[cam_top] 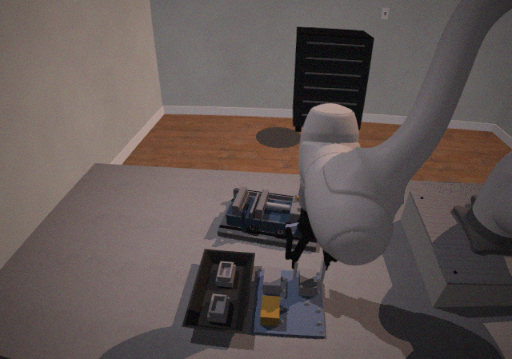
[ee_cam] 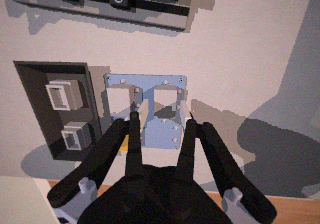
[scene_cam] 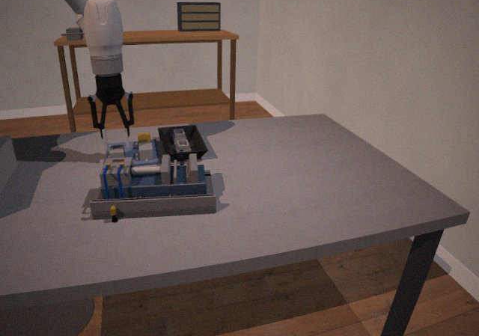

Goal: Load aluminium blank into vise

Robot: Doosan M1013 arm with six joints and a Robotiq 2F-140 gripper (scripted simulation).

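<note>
My gripper (cam_top: 308,271) (scene_cam: 114,132) (ee_cam: 164,106) is open and empty, hanging a little above the blue infeed plate (cam_top: 302,317) (scene_cam: 116,146) (ee_cam: 160,135). Two aluminium blanks (ee_cam: 118,99) (ee_cam: 167,98) lie flat on the plate's far half, below my fingertips. A brass blank (cam_top: 270,305) (scene_cam: 144,137) lies on the plate's near left part; in the wrist view my left finger hides most of it. Two finished parts (cam_top: 225,273) (cam_top: 218,307) (ee_cam: 62,96) (ee_cam: 75,136) lie pocket up in the dark outfeed tray (cam_top: 198,289) (scene_cam: 195,139) (ee_cam: 30,114). The vise (cam_top: 260,213) (scene_cam: 166,177) stands open; I see no blank in its opening.
The vise sits on a grey base (scene_cam: 154,206) with a small yellow knob (scene_cam: 113,210) at its front. A raised grey block (cam_top: 438,264) carries the arm's foot to the right of the plate. The arm's large elbow (cam_top: 347,206) hides part of the vise in the top view.
</note>
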